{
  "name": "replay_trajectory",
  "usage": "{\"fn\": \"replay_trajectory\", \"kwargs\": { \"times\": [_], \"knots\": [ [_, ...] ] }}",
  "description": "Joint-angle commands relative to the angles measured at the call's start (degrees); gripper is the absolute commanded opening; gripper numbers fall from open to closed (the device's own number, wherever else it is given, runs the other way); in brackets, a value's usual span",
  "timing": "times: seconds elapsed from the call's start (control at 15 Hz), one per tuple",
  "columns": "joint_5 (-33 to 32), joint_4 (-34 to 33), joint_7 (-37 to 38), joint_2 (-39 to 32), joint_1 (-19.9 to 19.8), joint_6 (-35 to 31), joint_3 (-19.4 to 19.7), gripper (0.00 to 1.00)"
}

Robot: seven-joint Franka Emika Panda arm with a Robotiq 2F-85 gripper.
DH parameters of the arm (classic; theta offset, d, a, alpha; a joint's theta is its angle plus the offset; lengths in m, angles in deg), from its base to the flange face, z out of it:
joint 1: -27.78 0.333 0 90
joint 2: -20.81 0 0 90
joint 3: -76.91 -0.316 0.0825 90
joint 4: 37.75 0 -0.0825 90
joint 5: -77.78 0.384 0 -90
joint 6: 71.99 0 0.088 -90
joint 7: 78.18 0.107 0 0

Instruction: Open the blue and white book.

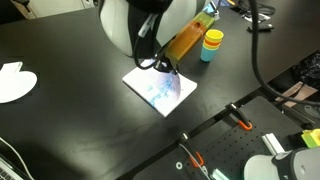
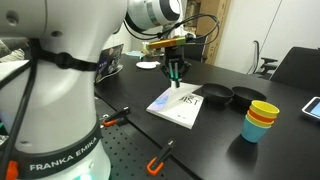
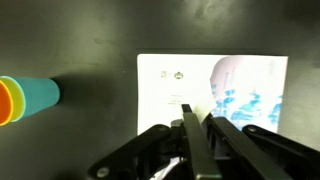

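The blue and white book (image 1: 160, 90) lies on the black table, white with light blue blotches, and shows in both exterior views (image 2: 176, 106). In the wrist view the book (image 3: 165, 85) fills the middle, with a white area bearing small print on the left and the blue pattern on the right. My gripper (image 1: 165, 66) (image 2: 175, 74) stands upright over the book's far edge. In the wrist view its fingers (image 3: 198, 112) are close together, and a curved white edge of the cover runs into the narrow gap between them.
Stacked yellow, orange and teal cups (image 1: 212, 44) (image 2: 262, 120) (image 3: 25, 98) stand beside the book. Black bowls (image 2: 225, 97) sit just beyond it. There is a white plate (image 1: 15, 82), a small tablet (image 2: 312, 106), and orange-handled clamps (image 1: 240, 118) on the table's edge.
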Motion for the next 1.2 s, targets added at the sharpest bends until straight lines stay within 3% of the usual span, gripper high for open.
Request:
{"fn": "replay_trajectory", "kwargs": {
  "times": [0.0,0.47,0.8,0.87,0.93,1.13],
  "knots": [
    [0.9,-0.9,-3.1,9.2,3.7,4.9,2.5,0.12],
    [0.7,0.9,-4.4,18.9,11.1,5.5,5.4,0.13],
    [0.8,3.5,-4.5,22.5,12.0,5.6,4.0,0.13],
    [-0.6,3.8,-3.3,24.1,0.6,5.8,-7.7,0.14],
    [-0.5,4.5,-3.3,24.5,-1.0,5.6,-10.0,0.14],
    [0.3,6.2,-3.6,26.1,-12.8,6.2,-23.8,0.12]
  ]
}}
